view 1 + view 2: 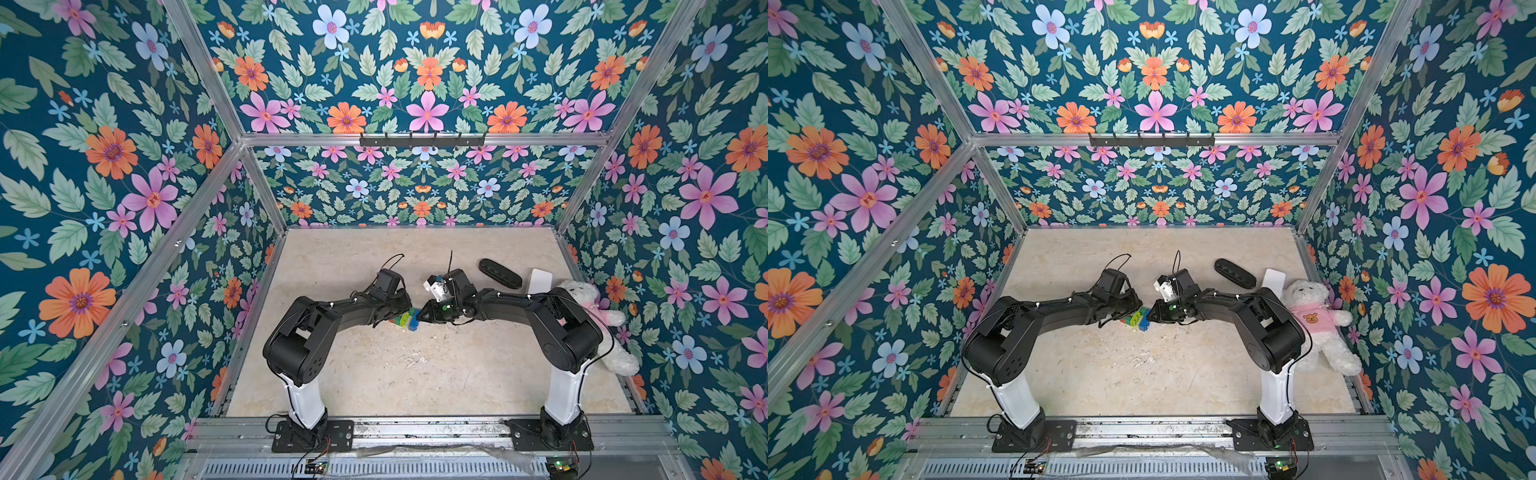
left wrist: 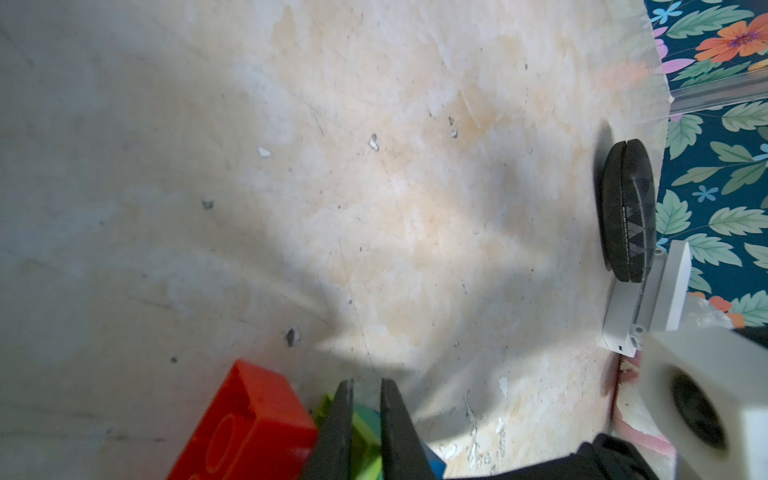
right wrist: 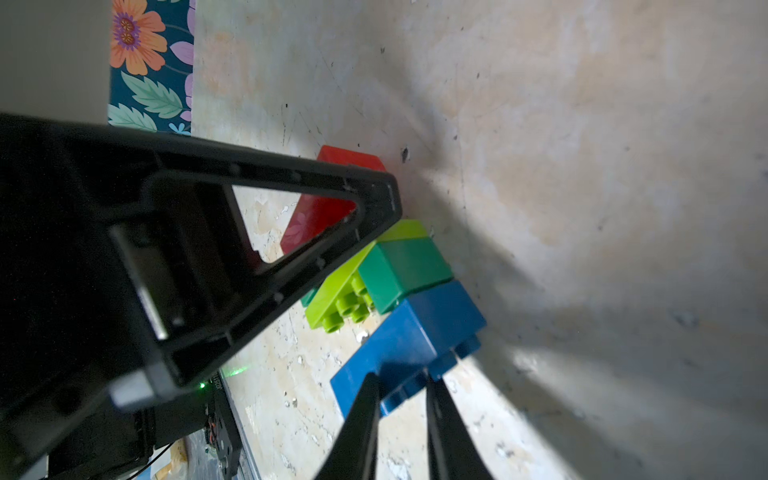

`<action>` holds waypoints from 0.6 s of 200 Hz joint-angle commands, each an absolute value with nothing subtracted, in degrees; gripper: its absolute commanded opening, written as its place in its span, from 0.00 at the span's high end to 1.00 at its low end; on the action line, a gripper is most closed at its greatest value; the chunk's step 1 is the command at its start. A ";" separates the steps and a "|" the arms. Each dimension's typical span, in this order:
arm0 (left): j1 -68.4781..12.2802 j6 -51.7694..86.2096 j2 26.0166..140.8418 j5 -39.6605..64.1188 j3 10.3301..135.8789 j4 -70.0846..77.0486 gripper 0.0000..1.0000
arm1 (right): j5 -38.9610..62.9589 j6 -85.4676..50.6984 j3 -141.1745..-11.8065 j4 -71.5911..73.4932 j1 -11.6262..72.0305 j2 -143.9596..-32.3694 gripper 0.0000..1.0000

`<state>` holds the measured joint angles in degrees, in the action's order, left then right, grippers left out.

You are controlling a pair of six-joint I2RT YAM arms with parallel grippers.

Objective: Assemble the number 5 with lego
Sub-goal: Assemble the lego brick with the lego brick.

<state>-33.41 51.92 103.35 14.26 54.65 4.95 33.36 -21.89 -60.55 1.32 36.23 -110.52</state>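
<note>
The 2 grippers meet mid-table on the lego [image 1: 405,320] — left gripper [image 2: 366,399] clamps, seemingly, the lime-green brick [image 2: 365,453], right gripper [image 3: 403,399] pinches the blue brick [image 3: 411,336]. Press squarely, studs aligned — no twisting.

Two matching arms, left arm [image 1: 332,311] and right arm [image 1: 519,305]: matte black jointed shells above white tapered lower columns [image 1: 306,401], each on a black screwed base plate [image 1: 340,436]. Thin black cables [image 1: 451,262] at the wrists. White cable ties [image 1: 331,305] dot the links. White camera housing [image 1: 435,289] and green indicator light [image 1: 444,308] on the right wrist. Slim black wedge fingers [image 2: 336,424] on the left gripper [image 2: 368,384].
</note>
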 commanded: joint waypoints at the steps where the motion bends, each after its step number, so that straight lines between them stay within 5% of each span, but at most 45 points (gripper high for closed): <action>1: -33.57 51.15 104.01 16.31 54.39 2.55 0.84 | 28.23 -21.52 -59.51 -5.01 36.56 -111.57 0.78; 120: -33.56 50.45 104.43 17.12 55.12 1.87 0.86 | 27.21 -20.49 -61.56 -6.70 36.56 -112.96 0.77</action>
<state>-33.34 51.07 104.31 14.04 55.11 5.78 34.22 -21.80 -62.19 0.19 36.18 -111.83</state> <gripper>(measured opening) 0.121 0.221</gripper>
